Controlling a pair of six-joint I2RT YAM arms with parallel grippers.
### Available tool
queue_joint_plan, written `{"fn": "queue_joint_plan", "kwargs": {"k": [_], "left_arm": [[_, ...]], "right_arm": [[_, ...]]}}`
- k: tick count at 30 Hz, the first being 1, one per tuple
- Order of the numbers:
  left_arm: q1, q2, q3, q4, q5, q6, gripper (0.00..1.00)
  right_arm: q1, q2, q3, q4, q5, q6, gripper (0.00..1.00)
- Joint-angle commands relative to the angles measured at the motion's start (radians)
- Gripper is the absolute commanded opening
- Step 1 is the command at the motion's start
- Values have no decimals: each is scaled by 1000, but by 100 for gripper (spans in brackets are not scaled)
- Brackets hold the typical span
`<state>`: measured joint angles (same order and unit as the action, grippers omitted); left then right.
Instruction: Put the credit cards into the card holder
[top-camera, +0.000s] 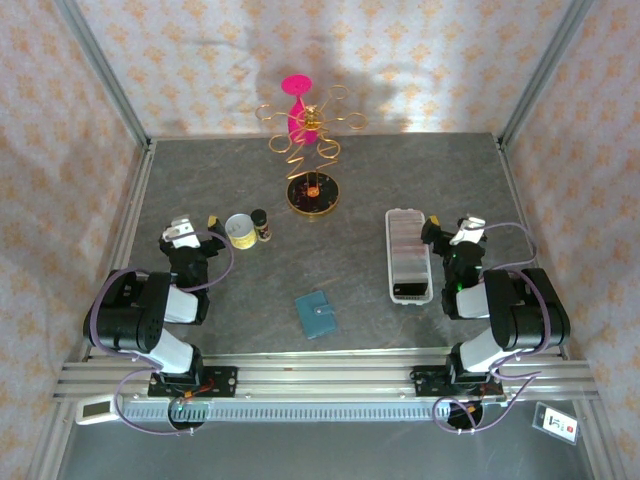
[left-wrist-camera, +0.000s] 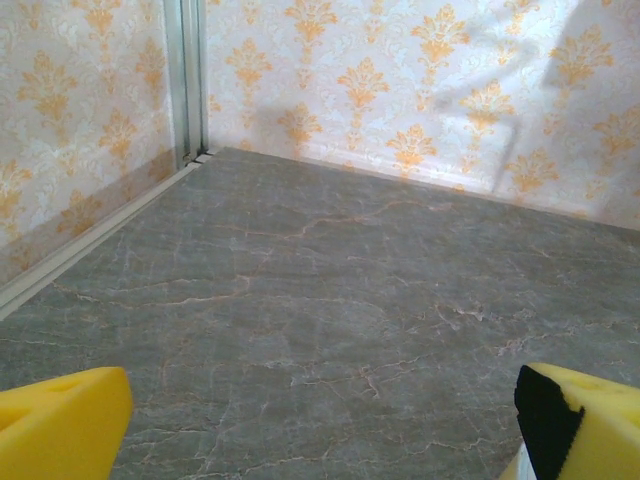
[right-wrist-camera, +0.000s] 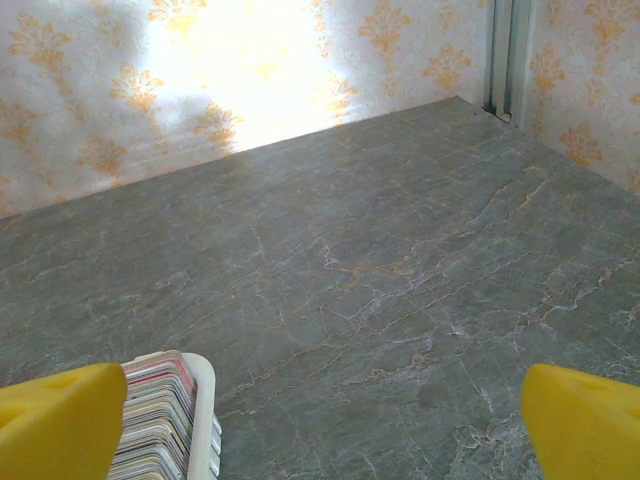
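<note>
Grey marbled bench (top-camera: 330, 200) from above: the card holder (top-camera: 409, 256) lies lengthwise just left of the right pincer (top-camera: 466, 228). Its contents blur into pale stripes, and a dark patch at its near end is too small to identify. A teal wallet (top-camera: 316, 314) sits front-centre, well apart from the left pincer (top-camera: 181, 231).

Left wrist: yellow fingertips (left-wrist-camera: 60, 425), cut off at both lower corners, are spread wide with bare bench between them.

Right wrist: this pincer is likewise released. The holder's corner, packed with credit cards (right-wrist-camera: 155, 425) seen edge-on, is cropped by the frame and partly behind a finger.
</note>
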<state>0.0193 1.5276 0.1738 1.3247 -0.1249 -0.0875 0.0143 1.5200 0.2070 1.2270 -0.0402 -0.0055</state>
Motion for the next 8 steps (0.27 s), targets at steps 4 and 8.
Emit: {"fn": "queue_joint_plan", "kwargs": {"k": [4, 8], "left_arm": [[-8, 6, 10, 51, -33, 19, 99], [-9, 5, 10, 48, -33, 19, 99]], "right_arm": [[10, 7, 33, -7, 33, -27, 100], [13, -1, 22, 9, 36, -30, 100]]}}
